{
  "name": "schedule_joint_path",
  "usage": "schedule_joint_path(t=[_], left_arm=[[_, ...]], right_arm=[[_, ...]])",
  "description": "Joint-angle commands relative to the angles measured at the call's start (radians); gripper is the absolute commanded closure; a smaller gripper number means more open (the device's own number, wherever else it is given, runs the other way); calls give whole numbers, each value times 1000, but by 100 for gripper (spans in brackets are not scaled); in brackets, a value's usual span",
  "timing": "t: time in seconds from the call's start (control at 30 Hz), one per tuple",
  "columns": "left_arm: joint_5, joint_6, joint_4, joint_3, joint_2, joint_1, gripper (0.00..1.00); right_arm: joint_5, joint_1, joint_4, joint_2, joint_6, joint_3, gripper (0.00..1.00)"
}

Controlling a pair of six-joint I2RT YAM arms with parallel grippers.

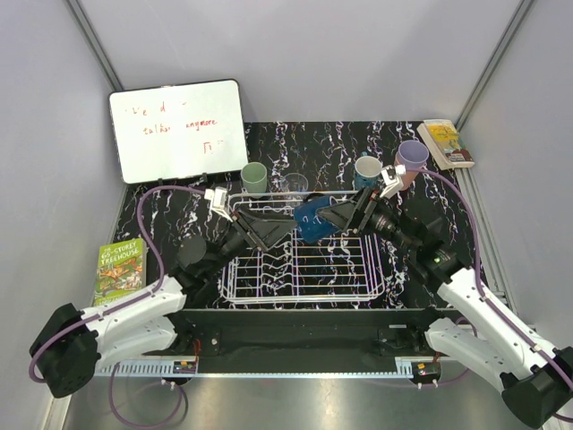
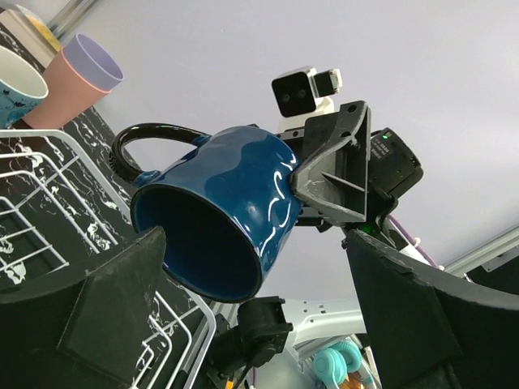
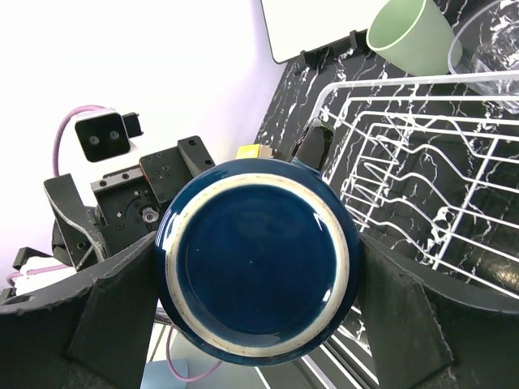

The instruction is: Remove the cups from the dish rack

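The white wire dish rack (image 1: 304, 269) stands mid-table, with no cup in it. My right gripper (image 1: 333, 218) is shut on the sides of a dark blue cup (image 1: 313, 219) and holds it on its side above the rack's far edge. The right wrist view shows the cup's base (image 3: 259, 259) between both fingers. My left gripper (image 1: 285, 226) is open, with the cup's mouth (image 2: 203, 243) just before its spread fingers. A pale green cup (image 1: 254, 177), a clear glass (image 1: 293, 188), a teal cup (image 1: 367, 170) and a salmon-pink cup with a lavender inside (image 1: 412, 159) stand behind the rack.
A whiteboard (image 1: 179, 130) leans at the back left. One book (image 1: 119, 269) lies at the left edge and another (image 1: 445, 141) at the back right. Grey walls close in the table.
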Motion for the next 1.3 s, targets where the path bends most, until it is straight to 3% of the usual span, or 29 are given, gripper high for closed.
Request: schedule_joint_path(t=[0.0,0.07,0.23,0.47,0.8,0.87,0.97,1.0,1.17,1.2,1.23,1.27], left_arm=[[32,8,78,14,-9,1,4],[63,-1,109,19,9,1,6],[164,-62,258,42,127,-7,23],[186,-92,345,69,226,-47,44],[197,-76,327,118,262,-53,54],[206,-75,327,132,272,-55,62],[224,-75,330,151,298,-58,94],[224,-81,324,154,302,-59,100],[229,-78,237,183,313,-65,100],[224,-64,206,189,310,-67,100],[211,-55,172,195,304,-67,100],[201,-46,104,204,286,-70,100]], right_arm=[[-24,-8,173,5,36,35,100],[-38,-8,207,13,50,27,100],[-68,-7,277,39,78,17,100],[-79,-8,296,48,90,4,100],[-97,-7,293,23,96,-37,100],[-96,-8,293,17,96,-51,100],[-94,-8,276,3,84,-55,100],[-91,-7,268,-1,79,-52,100],[-84,-7,213,-15,44,-31,100],[-79,-7,199,-18,35,-26,96],[-70,-7,169,-23,27,-13,84],[-61,-5,146,-29,-2,-3,59]])
